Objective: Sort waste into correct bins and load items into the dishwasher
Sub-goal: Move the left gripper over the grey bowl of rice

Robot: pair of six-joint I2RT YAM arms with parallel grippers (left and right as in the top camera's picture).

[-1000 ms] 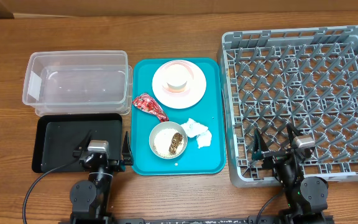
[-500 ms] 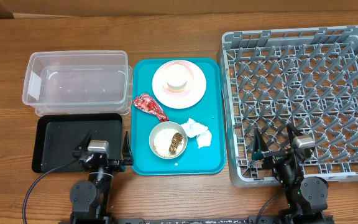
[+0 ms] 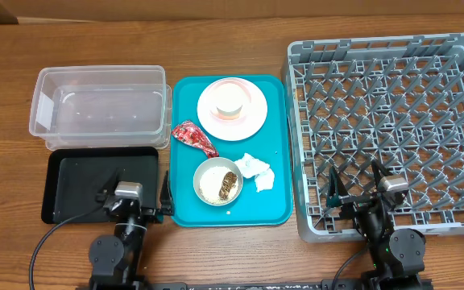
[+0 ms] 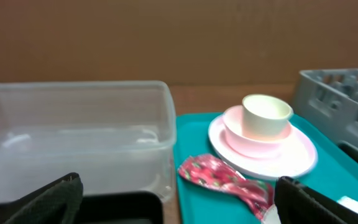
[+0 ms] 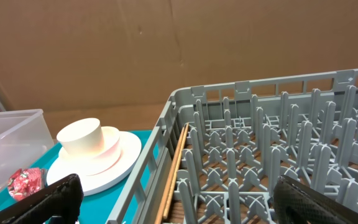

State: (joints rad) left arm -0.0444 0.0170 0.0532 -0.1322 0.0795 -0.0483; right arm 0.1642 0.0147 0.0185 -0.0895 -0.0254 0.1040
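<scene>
The red wrapper (image 3: 194,137), the white napkin (image 3: 256,171) and a metal-rimmed bowl (image 3: 218,181) of white grains with a brown scrap lie on a teal tray (image 3: 276,145). A small white cup (image 3: 230,100) sits on pink and white plates (image 3: 252,113). The clear tub (image 3: 99,109) and black tray (image 3: 79,181) are at left. The grey rack (image 3: 393,121) is at right. My left gripper (image 3: 132,197) is open and empty over the black tray's front right corner. My right gripper (image 3: 355,189) is open and empty over the rack's front edge. The left wrist view shows the wrapper (image 4: 225,177), cup (image 4: 266,115) and tub (image 4: 73,140).
The right wrist view shows the rack's pegs (image 5: 272,149), the cup (image 5: 82,140) on the plates (image 5: 123,158) and a bit of wrapper (image 5: 23,183). A brown cardboard wall (image 5: 166,43) stands behind the wooden table (image 3: 232,48).
</scene>
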